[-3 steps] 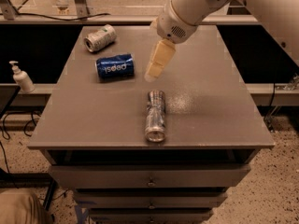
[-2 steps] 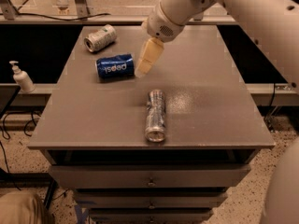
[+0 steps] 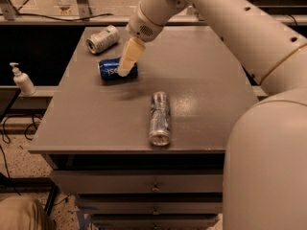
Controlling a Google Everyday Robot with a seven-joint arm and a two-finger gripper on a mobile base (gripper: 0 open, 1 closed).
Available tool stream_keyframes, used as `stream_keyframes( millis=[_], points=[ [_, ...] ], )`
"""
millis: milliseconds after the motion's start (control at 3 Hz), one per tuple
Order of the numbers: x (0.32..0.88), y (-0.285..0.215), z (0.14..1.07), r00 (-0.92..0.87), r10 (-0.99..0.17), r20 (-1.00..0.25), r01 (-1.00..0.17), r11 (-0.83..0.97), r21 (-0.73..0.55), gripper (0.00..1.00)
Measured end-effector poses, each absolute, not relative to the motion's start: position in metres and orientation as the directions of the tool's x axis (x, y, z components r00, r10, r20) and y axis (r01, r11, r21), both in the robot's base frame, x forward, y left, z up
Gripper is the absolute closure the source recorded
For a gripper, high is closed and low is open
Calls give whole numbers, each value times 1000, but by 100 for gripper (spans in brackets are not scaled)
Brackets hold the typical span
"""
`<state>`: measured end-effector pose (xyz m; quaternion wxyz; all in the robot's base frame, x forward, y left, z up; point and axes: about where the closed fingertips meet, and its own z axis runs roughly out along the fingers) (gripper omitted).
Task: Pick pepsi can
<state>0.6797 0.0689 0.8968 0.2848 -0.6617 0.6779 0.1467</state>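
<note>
Gripper (image 3: 124,67) is hanging over the right end of the pepsi can (image 3: 108,70), which is lying sideways, long axis left-right, at the table's (image 3: 201,80) left rear; grip state unreadable.

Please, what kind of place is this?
Probably a robotics lab or workshop, not a home: a grey drawer cabinet serves as table, loose cables run beside it, a pump bottle stands on a ledge. The gripper is at the pepsi can.
</note>
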Motion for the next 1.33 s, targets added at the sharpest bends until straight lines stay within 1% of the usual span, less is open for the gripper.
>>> stream_keyframes(
  millis=[333, 667, 1000, 1333],
  points=[
    [669, 101, 895, 68, -821, -566, -986, 31, -164, 0],
    [664, 122, 877, 85, -845, -528, -989, -9, -144, 0],
    [669, 122, 856, 87, -880, -466, -991, -29, -131, 0],
    [674, 112, 846, 81, -906, -416, -990, -25, -138, 18]
  ],
)
